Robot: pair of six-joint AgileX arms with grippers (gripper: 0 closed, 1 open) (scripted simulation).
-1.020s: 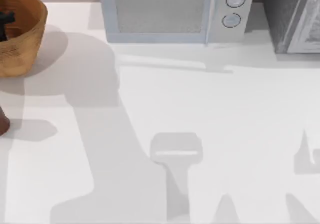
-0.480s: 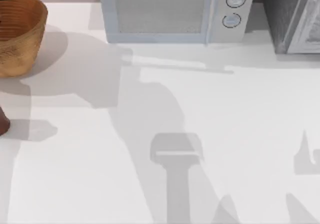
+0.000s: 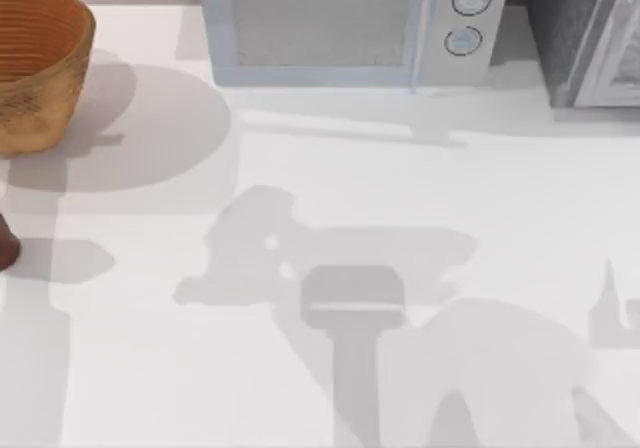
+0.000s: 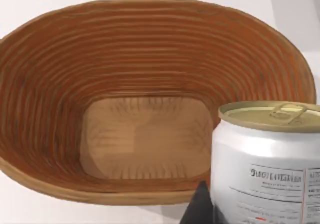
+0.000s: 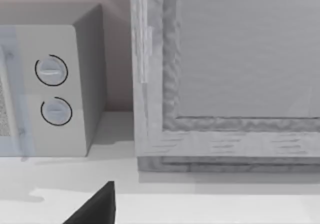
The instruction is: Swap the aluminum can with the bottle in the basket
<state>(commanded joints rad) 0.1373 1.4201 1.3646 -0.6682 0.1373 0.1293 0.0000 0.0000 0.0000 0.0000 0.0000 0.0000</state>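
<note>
The basket, a round orange-tan wicker bowl, stands at the table's far left corner, and its ribbed inside holds nothing. The aluminum can, white with a dull gold top, hangs close in the left wrist view, in front of the basket's rim. My left gripper is shut on the can, with one dark finger against its side. The bottle is a reddish-brown sliver at the table's left edge, nearer than the basket. A dark part of my right gripper faces the back right corner.
A pale microwave stands along the back edge, with its two round dials in the right wrist view. A grey cabinet fills the back right corner. Arm shadows lie across the bare white tabletop.
My left gripper was down inside the basket, rose past its rim and left the top view. Its shadow swept from beside the basket to the middle of the table.
</note>
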